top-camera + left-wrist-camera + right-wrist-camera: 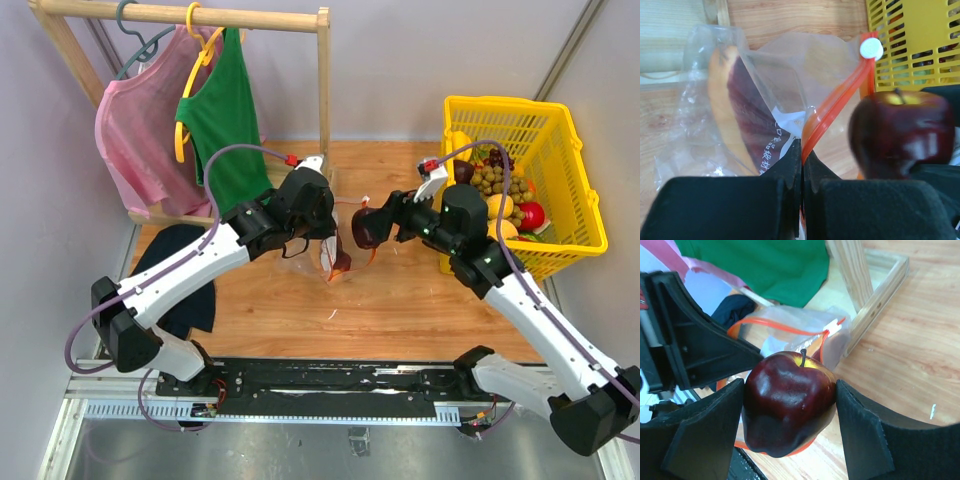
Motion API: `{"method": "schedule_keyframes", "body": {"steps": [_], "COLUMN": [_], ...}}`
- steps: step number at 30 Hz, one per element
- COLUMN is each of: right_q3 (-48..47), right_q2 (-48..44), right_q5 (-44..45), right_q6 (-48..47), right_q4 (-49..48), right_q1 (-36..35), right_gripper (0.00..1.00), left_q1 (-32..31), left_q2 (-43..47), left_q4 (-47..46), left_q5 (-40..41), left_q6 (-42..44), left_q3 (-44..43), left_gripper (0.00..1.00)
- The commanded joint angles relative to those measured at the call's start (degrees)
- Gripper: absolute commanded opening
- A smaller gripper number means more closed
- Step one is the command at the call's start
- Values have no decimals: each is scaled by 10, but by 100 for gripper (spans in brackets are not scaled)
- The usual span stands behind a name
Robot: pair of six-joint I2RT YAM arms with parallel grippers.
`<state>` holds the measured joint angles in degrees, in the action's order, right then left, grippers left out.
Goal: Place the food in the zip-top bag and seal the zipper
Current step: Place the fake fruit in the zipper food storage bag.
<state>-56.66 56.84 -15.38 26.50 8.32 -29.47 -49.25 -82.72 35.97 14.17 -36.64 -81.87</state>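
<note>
Left hand (pixel 801 156) pinched shut on zipper (pixel 840 102); right hand (pixel 789 412) grips apple (pixel 785 395). Left wrist view shows orange-purple item (pixel 732 115) inside bag (pixel 790 62).

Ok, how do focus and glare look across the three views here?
Left wrist view: the dark red apple is soft and out of focus, while the zip-top bag is sharper, with glare on its crinkles. Right wrist view: the apple is crisp, with bright highlights on its skin. Top view: evenly lit, sharp, no harsh shadows.
</note>
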Motion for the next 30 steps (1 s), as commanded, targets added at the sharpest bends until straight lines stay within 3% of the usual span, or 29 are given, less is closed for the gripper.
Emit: {"method": "schedule_keyframes", "body": {"steps": [1, 13, 18, 24, 30], "right_q3": [29, 78, 89, 75, 65], "right_q2": [16, 81, 110, 123, 111], "right_q5": [-2, 5, 9, 7, 4], "right_q6": [29, 40, 39, 28, 0], "right_q4": [-72, -155, -182, -184, -168], "right_q1": [-29, -89, -91, -91, -91], "right_gripper": [34, 38, 49, 73, 85], "left_q1": [3, 3, 3, 3, 3], "left_q2": [-6, 0, 6, 11, 18], "left_q4": [-17, -7, -12, -12, -12], "left_q5": [-14, -18, -32, -32, -21], "left_q6": [-10, -13, -13, -13, -13], "left_q3": [-21, -18, -13, -5, 5], "left_gripper": [0, 0, 1, 0, 1]}}
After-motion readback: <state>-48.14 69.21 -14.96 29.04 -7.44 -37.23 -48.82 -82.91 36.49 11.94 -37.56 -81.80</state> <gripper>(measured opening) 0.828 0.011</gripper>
